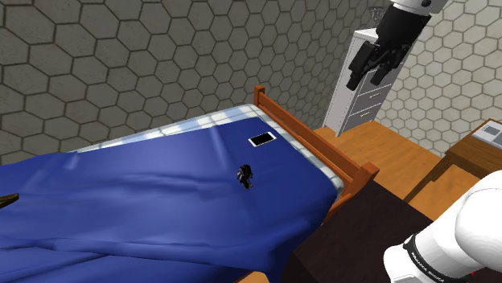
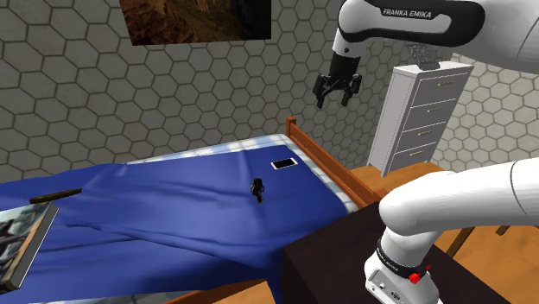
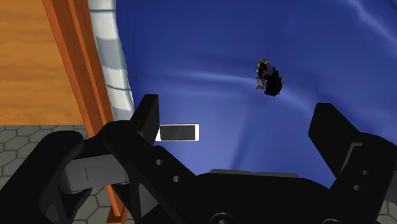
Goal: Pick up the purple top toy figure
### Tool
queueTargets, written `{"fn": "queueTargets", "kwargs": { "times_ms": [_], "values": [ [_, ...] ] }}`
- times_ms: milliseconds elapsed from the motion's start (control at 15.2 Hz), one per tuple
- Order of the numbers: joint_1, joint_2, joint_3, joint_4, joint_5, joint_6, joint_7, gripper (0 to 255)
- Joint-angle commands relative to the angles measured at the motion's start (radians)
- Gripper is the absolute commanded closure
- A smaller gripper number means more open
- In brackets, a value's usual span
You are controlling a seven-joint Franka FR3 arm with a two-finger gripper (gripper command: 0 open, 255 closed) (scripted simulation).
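Note:
A small dark toy figure [image 1: 245, 175] with a purple top lies on the blue bed cover [image 1: 145, 201], near the foot end; I also see the toy figure [image 2: 256, 187] from the second exterior camera, and in the wrist view the toy figure [image 3: 269, 81] lies beyond the fingers, nearer one of them. My black gripper [image 1: 368, 72] hangs open high in the air above the wooden footboard [image 1: 314, 141], well apart from the figure. From the second exterior camera the gripper [image 2: 337, 93] shows its fingers spread; the wrist-view gripper [image 3: 242, 121] holds nothing.
A white-edged phone [image 1: 262, 139] lies flat on the cover between figure and footboard. A white drawer chest [image 1: 366, 88] stands past the bed. A wooden side table [image 1: 475, 153] is at the right; a thick book [image 2: 22, 237] lies at the cover's left. The dark stand [image 2: 345, 259] is beside the bed.

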Motion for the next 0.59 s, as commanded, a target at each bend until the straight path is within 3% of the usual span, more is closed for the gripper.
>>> {"fn": "queueTargets", "kwargs": {
  "times_ms": [0,528],
  "values": [
    [0.0,0.0,0.0,0.0,0.0,0.0,0.0,0],
    [0.013,0.125,0.092,-0.139,0.019,0.28,0.074,0]
  ]
}}
